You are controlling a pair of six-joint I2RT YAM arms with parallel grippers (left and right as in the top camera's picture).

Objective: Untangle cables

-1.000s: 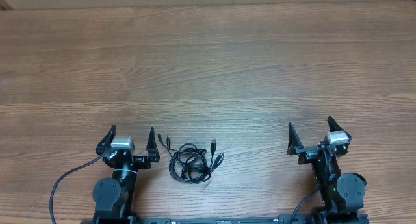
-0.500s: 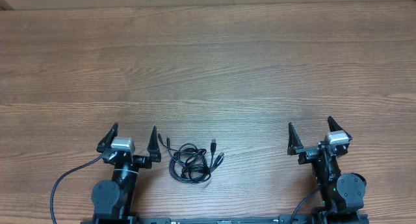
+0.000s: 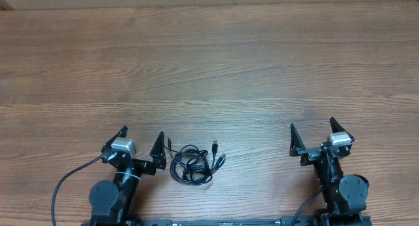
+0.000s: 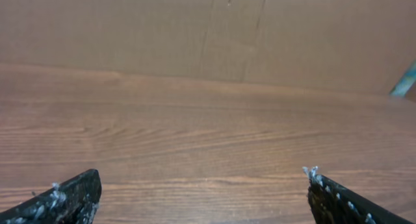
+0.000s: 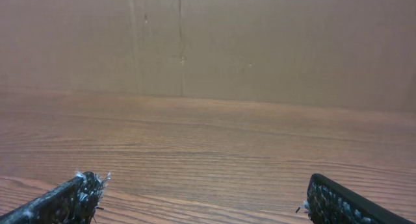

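Both tools are seen with jaws spread wide and nothing held: the left tool [image 3: 142,133] at the near left of the tabletop [image 3: 209,69], the right tool [image 3: 312,124] at the near right. The cables [image 3: 192,162] are laid in a small tangled coil just beside the left tool, well apart from the right tool. Plug ends [image 3: 215,145] are seen sticking out of the coil's far side.
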